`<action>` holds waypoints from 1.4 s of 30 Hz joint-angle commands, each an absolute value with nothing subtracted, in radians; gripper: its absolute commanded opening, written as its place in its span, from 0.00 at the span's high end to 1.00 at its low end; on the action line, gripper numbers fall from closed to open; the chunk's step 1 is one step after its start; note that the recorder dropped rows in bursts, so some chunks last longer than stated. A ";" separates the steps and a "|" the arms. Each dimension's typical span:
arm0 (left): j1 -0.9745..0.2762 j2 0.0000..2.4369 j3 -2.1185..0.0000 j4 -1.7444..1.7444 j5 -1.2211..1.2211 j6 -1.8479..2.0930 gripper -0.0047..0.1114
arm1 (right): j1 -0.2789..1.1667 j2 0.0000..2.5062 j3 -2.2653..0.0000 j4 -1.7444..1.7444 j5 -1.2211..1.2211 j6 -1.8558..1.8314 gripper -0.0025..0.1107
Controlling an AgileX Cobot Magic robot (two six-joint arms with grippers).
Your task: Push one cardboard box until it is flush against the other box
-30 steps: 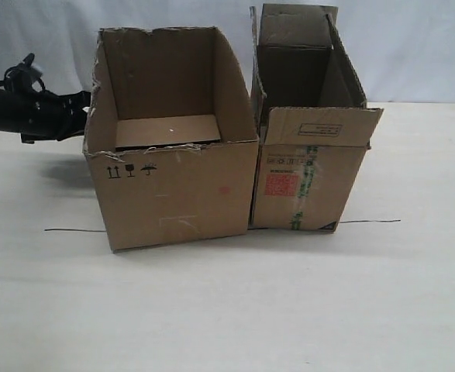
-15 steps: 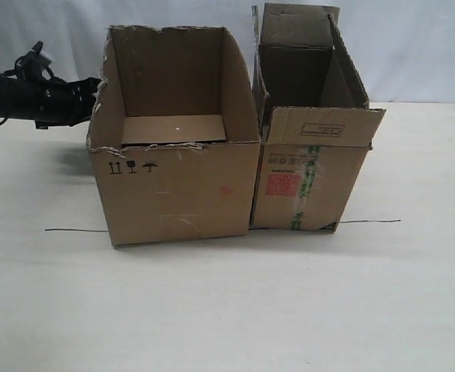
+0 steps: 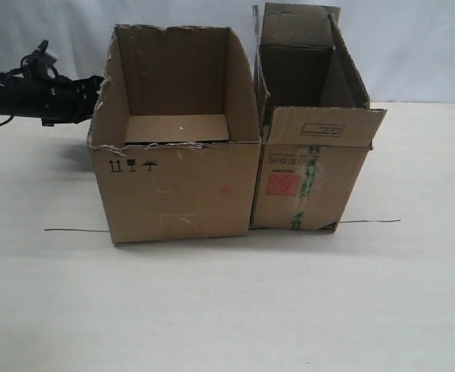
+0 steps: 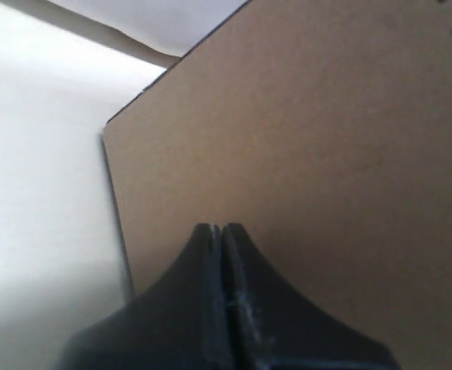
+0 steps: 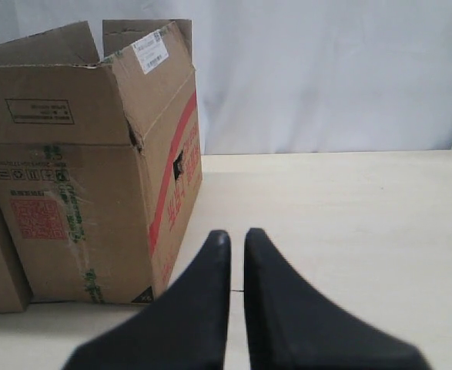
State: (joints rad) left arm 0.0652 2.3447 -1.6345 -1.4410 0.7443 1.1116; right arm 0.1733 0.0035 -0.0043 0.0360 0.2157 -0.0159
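Observation:
The wide cardboard box [image 3: 173, 194] with the ragged rim stands left of centre. Its right side meets the other box [image 3: 305, 186], the taller one with a red stamp and green tape, and no gap shows at their front edges. My left gripper [image 3: 95, 89] reaches in from the left, shut, tips against the wide box's left wall near the rim. The left wrist view shows that gripper [image 4: 222, 227] pressed on the brown wall [image 4: 326, 154]. My right gripper [image 5: 232, 235] hangs over the table right of the other box [image 5: 79, 193], fingers a narrow slit apart, holding nothing. It is outside the exterior view.
A thin black line [image 3: 72, 230] runs across the pale table [image 3: 227, 310] under both boxes and comes out on the right [image 3: 370, 222]. A white backdrop stands behind. Bare table lies in front of the boxes and to the right of the taller one.
The wide box has slid right and squared up against the taller box. My left gripper has followed it rightward and slightly upward. The taller box has hardly moved.

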 commanded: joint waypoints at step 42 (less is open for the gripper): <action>0.034 1.444 -1.216 -1.053 0.922 1.047 0.96 | 0.178 0.000 0.000 0.037 0.210 -0.016 0.93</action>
State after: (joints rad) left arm 0.0921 1.5589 -1.3037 -1.1219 0.9568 1.0881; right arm 0.1733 0.0035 -0.0043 0.0360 0.2157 -0.0159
